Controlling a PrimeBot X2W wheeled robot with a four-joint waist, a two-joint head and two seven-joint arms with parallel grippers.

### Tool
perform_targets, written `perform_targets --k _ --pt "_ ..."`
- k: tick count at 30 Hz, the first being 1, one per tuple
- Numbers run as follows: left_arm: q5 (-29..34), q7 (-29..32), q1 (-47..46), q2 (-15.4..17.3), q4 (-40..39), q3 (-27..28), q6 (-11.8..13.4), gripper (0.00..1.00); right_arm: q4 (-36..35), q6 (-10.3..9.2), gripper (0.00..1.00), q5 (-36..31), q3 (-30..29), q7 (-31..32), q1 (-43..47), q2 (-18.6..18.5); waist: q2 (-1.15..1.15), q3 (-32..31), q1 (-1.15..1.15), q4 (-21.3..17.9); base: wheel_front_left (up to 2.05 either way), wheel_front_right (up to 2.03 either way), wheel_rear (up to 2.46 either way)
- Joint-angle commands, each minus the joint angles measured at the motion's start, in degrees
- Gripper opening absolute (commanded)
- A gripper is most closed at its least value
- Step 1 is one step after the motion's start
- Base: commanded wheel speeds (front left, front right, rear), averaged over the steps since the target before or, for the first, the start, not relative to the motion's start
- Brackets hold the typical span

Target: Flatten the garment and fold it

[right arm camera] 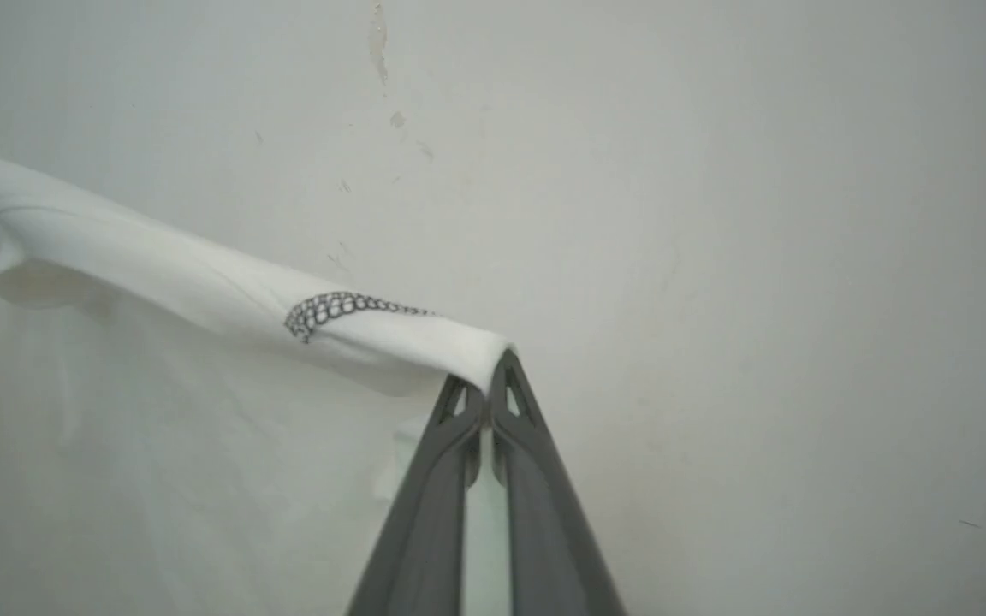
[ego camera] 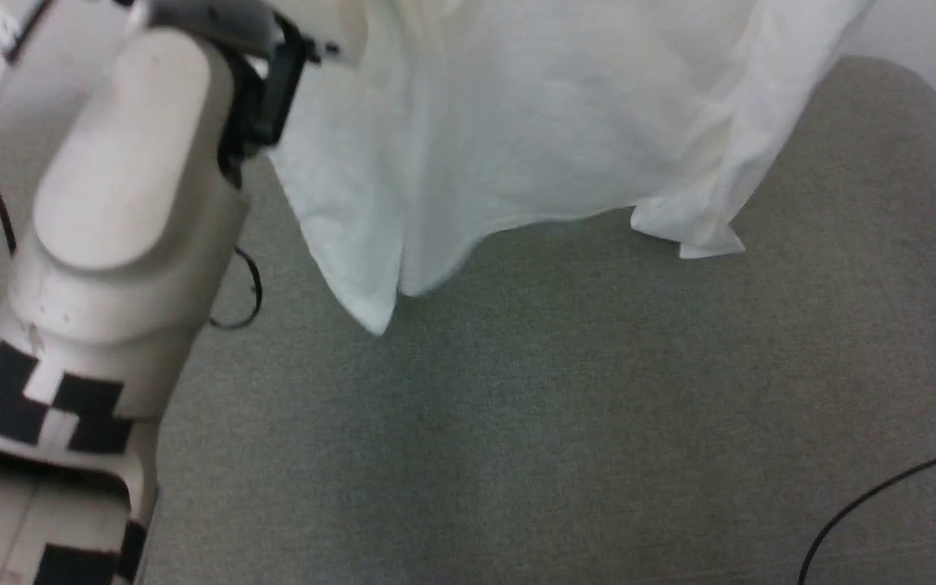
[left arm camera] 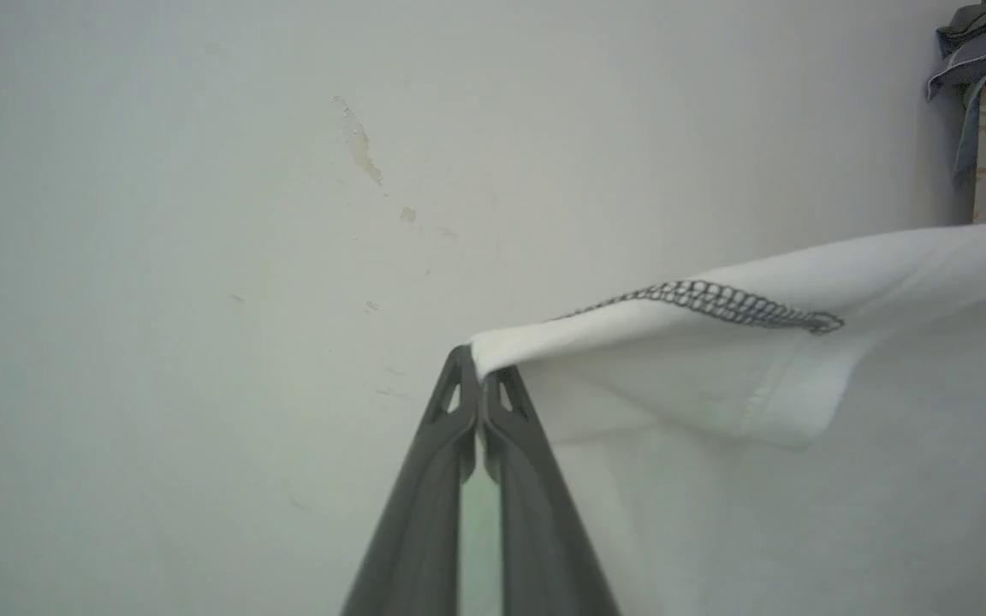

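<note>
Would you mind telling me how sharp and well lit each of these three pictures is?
Head view: soft overall, the shirt nearly washed out, its lower edge smeared against the grey surface. Left wrist view: even light, left claw and grey stitching crisp. Right wrist view: right claw sharp, the hanging shirt fading into the pale wall.

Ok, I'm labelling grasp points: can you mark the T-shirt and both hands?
T-shirt [ego camera: 517, 122]: head view, middle of the hanging fabric.
left hand [left arm camera: 480, 370]: left wrist view, between fingertips pinching the shirt's edge.
right hand [right arm camera: 490, 381]: right wrist view, between fingertips pinching the shirt's edge.
</note>
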Motion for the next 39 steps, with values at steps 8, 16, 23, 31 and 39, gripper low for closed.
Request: perform_targets --k 8,16,23,31,39 --pt "3.71 -2.66 -22.79 0.51 14.46 2.10 -0.37 0.00 12.09 -0.14 0.00 -2.55 -2.73 -9.46 -20.09 4.13 0.00 17.95 0.00 -2.03 0.00 0.00 0.00" --pt "5.36 -7.06 -36.96 -0.18 24.80 2.92 0.83 0.00 24.50 -0.14 0.00 -5.05 -1.87 -21.93 -35.27 8.42 0.00 26.25 0.00 -4.15 0.00 0.00 0.00" --pt "4.59 -9.72 -40.70 -0.80 31.90 3.60 1.12 0.00 30.67 -0.14 0.00 -4.58 2.57 -27.86 -39.71 11.27 0.00 29.64 0.00 -4.64 0.00 0.00 0.00" --pt "1.16 -14.19 -37.24 -1.59 37.67 5.72 0.04 0.00 35.33 -0.14 0.00 -1.26 9.15 -30.21 -37.41 13.10 0.00 29.82 0.00 -4.10 0.00 0.00 0.00" --pt "-1.80 -17.64 -22.89 -4.29 39.40 6.95 -2.24 0.00 36.56 -0.14 0.00 4.22 18.04 -30.73 -25.30 13.48 0.00 22.72 0.00 -0.96 0.00 0.00 0.00"
